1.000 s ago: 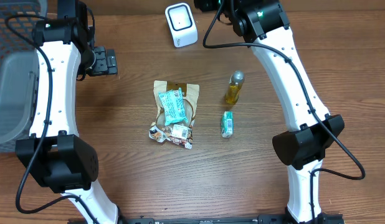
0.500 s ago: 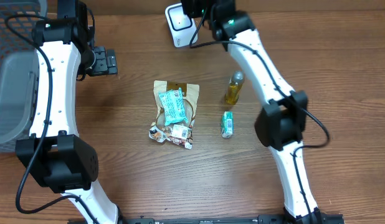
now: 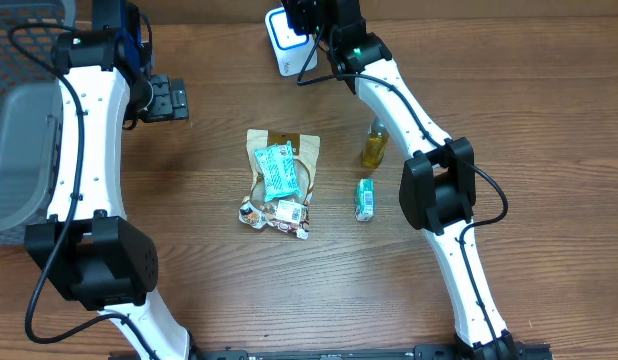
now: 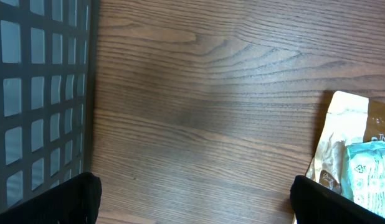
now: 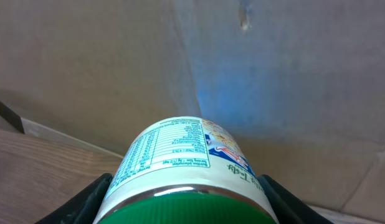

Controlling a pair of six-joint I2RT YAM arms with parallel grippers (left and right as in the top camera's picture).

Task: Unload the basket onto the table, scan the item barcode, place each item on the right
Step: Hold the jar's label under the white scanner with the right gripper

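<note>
- Nearest the robot's base, on the table [image 3: 189,260]: a snack pouch [image 3: 280,178] with small packets piled on it, and just to its right a small green carton [image 3: 364,199]. Neither is touched.
- Beyond the carton, a bottle [image 3: 377,142] of yellow liquid lies right beside the right arm's link. Any pull-back should go up before it goes sideways, so the bottle is not swept.
- Left gripper [image 3: 177,98]: jaws wide open and holding nothing, hovering over bare wood next to the grey basket [image 4: 37,93]. It is well apart from the work and has no part in this step.
- Far edge: the right gripper [image 5: 183,205] has its jaws clamped on a green-lidded canister [image 5: 180,155], one finger on each side under the lid. It is held up at the white scanner [image 3: 289,52].
- The wrist view shows the nutrition panel facing the camera. No barcode is visible, so I cannot tell which side faces the scanner window.
- A bluish glow falls on the backdrop [image 5: 199,99] behind the canister. Its source is unclear.
- Judgement: hold the grip firm and roll the wrist slowly about the canister's long axis. Keep the label square to the window and near it without touching.
</note>
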